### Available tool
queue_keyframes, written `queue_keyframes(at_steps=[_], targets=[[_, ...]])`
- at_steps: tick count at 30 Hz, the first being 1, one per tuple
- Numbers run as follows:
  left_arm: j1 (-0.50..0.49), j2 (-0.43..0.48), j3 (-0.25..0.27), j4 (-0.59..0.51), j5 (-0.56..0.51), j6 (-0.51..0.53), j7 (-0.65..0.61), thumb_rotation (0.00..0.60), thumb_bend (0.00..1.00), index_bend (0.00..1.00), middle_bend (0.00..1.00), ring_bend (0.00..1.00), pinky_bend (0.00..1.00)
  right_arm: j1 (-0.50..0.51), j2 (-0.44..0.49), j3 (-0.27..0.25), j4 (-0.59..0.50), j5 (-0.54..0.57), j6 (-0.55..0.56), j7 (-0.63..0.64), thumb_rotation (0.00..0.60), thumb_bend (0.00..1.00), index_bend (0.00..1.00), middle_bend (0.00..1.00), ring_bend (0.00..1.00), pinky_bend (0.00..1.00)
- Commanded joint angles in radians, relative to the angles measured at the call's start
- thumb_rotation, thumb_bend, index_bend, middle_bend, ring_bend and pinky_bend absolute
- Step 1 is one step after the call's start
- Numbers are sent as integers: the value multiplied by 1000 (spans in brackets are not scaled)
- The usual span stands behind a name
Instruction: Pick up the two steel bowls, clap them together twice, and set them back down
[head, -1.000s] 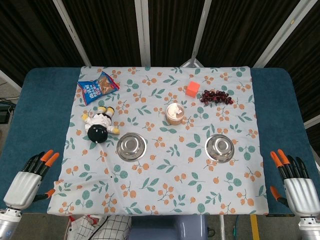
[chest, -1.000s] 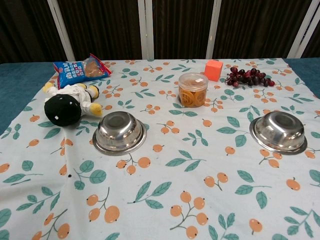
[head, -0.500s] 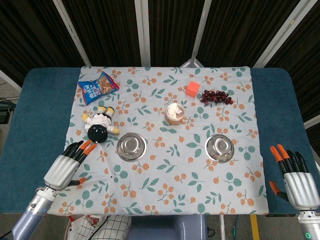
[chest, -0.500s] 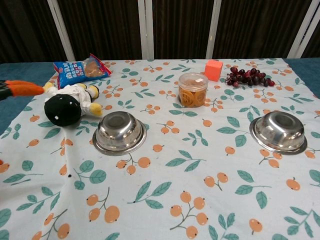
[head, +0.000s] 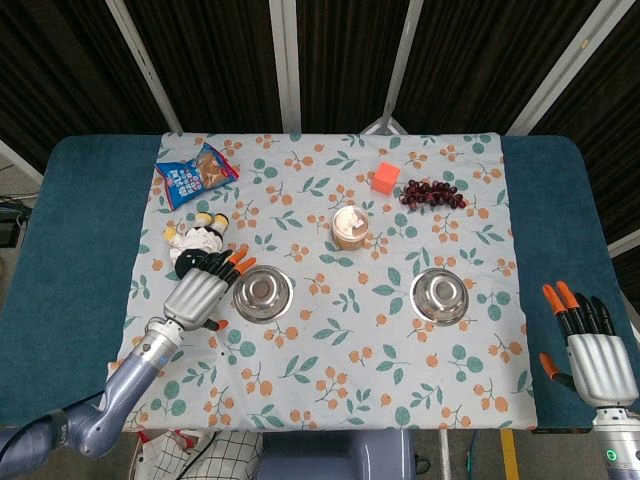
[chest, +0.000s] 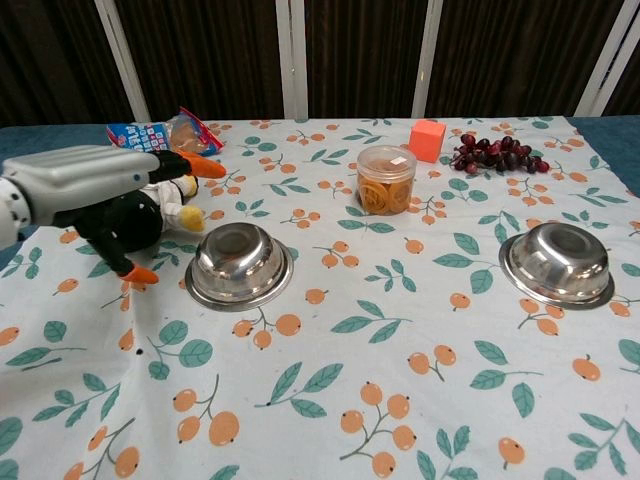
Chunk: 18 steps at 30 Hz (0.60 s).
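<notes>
Two steel bowls lie upside down on the flowered cloth (head: 330, 340) that covers the tabletop (head: 70, 250). The left bowl (head: 263, 293) is in the middle-left part of the cloth, and the right bowl (head: 439, 297) is well apart from it, toward the right side.

The left hand (head: 197, 293) is above the cloth just beside the left bowl, on its outer side. Its fingers (head: 236, 262) are stretched and a little apart, and they hold nothing. In the chest view this hand partly hides the plush doll (chest: 150, 215) behind it. The hand does not touch the bowl's rim.

The right hand (head: 592, 350) is at the right edge of the tabletop, off the cloth and far from the right bowl. Its fingers are also spread and hold nothing.

Further back lie a snack bag (head: 197, 174), a clear lidded cup (head: 350, 228), an orange cube (head: 385, 178) and dark grapes (head: 432, 194).
</notes>
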Motion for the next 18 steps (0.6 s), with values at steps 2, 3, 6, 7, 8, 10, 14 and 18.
queue_keyframes(at_steps=[2, 3, 6, 7, 8, 10, 14, 18], targets=[[-108, -82, -43, 95, -148, -97, 73, 600, 137, 0, 5, 0, 91, 1, 2, 1, 0, 8, -3, 4, 600, 345, 0, 0, 0, 21], [-122, -91, -45, 108, -165, -109, 78, 600, 137, 0, 6, 0, 91, 2, 3, 2, 1, 10, -4, 6, 600, 344, 0, 0, 0, 21], [-164, -119, -42, 147, -204, -134, 98, 600, 139, 0, 9, 0, 91, 4, 4, 7, 2, 21, -8, 12, 600, 344, 0, 0, 0, 21], [-174, -126, -41, 156, -213, -138, 103, 600, 140, 0, 10, 0, 91, 4, 5, 8, 2, 24, -9, 14, 600, 344, 0, 0, 0, 21], [-183, -132, -39, 164, -223, -142, 107, 600, 141, 0, 13, 0, 91, 5, 5, 9, 3, 26, -10, 16, 600, 344, 0, 0, 0, 21], [-205, -148, -35, 185, -247, -150, 117, 600, 142, 0, 18, 0, 91, 6, 7, 11, 3, 31, -11, 20, 600, 344, 0, 0, 0, 21], [-241, -173, -19, 222, -291, -160, 138, 600, 154, 36, 54, 0, 94, 5, 10, 12, 2, 33, -7, 23, 600, 344, 0, 0, 0, 21], [-263, -186, -5, 237, -323, -158, 150, 600, 193, 185, 181, 51, 184, 4, 10, 13, 1, 34, -4, 24, 600, 345, 0, 0, 0, 21]])
